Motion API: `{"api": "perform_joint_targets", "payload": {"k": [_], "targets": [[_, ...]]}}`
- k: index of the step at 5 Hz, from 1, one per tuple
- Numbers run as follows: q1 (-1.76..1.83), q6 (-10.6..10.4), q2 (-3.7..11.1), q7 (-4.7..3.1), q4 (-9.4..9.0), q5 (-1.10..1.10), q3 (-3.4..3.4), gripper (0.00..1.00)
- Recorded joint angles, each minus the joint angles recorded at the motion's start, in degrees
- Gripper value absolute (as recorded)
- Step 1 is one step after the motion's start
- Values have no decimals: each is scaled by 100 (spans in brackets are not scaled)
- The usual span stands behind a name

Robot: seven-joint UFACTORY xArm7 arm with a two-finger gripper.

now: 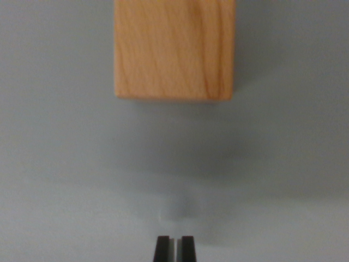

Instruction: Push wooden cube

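Wooden cube (174, 48), light grain, square-edged, sits at 12 o'clock, well apart from the black pincer (174, 248). Pincer jaws stand narrow, nearly together, empty. Smooth grey desk (60, 174).

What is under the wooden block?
The wooden cube rests on a plain grey surface. Whatever lies directly beneath it is covered. The gripper is apart from it, fingertips nearly together.

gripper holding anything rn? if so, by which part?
Nothing held. The gripper fingers sit nearly together with only a thin, empty slit between them, and the wooden cube lies apart, ahead on the gray table.
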Motion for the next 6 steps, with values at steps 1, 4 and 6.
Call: {"api": "perform_joint_targets", "payload": {"k": [1,4,6], "targets": [[0,0,0,0,0,0,0,0],[-18,-119,5,-34,-112,-4,-22,0],[-20,-134,6,-39,-126,-4,-25,0]]}}
